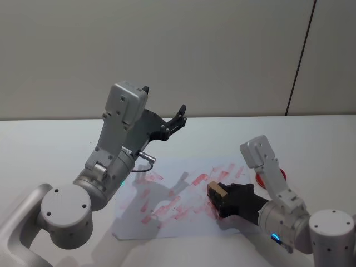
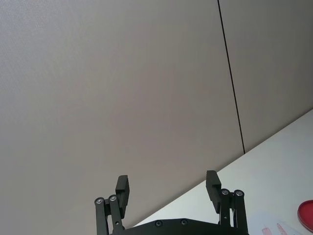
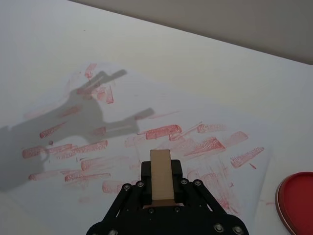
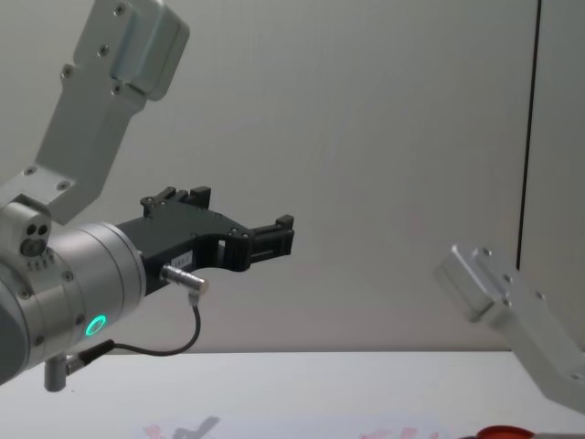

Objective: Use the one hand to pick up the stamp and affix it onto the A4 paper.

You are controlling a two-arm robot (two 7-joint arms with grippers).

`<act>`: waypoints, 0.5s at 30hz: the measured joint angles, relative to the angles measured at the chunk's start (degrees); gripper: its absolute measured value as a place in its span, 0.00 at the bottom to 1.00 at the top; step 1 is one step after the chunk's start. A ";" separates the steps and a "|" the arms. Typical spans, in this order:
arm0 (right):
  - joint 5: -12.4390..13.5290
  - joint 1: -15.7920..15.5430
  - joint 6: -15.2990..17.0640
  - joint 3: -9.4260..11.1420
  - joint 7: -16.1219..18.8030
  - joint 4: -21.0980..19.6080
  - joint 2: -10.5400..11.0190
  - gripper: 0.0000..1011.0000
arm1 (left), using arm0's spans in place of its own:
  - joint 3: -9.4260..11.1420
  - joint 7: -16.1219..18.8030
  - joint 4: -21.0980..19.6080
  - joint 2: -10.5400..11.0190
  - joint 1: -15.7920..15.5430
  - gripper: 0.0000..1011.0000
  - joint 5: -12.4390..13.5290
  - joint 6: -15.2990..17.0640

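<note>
My right gripper [image 1: 216,196] is shut on the stamp [image 1: 216,189], a small tan wooden block, low over the right part of the A4 paper [image 1: 167,222]. In the right wrist view the stamp [image 3: 161,176] stands between the black fingers [image 3: 174,169], above the white A4 paper [image 3: 122,132] with its many red stamped marks. Whether the stamp touches the sheet is hidden. My left gripper [image 1: 165,108] is held high above the table's back left, open and holding nothing; the left wrist view shows its fingertips [image 2: 123,185] apart against the wall.
A flat red round pad [image 1: 260,178] lies on the white table just right of the paper, partly behind my right arm; it also shows in the right wrist view as a red disc [image 3: 297,200]. The left arm's shadow falls across the sheet.
</note>
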 joint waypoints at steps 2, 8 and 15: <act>-0.10 0.04 -0.05 -0.05 -0.16 0.45 -0.08 0.22 | 0.00 0.00 0.00 0.00 0.00 0.99 0.00 0.00; -0.15 0.29 -0.07 -0.16 -0.71 1.34 -0.30 0.22 | 0.00 0.00 0.00 0.00 0.00 0.99 0.00 0.00; 0.23 0.60 0.17 -0.19 -1.62 2.09 -0.67 0.21 | 0.00 0.00 0.00 0.00 0.00 0.99 0.00 0.00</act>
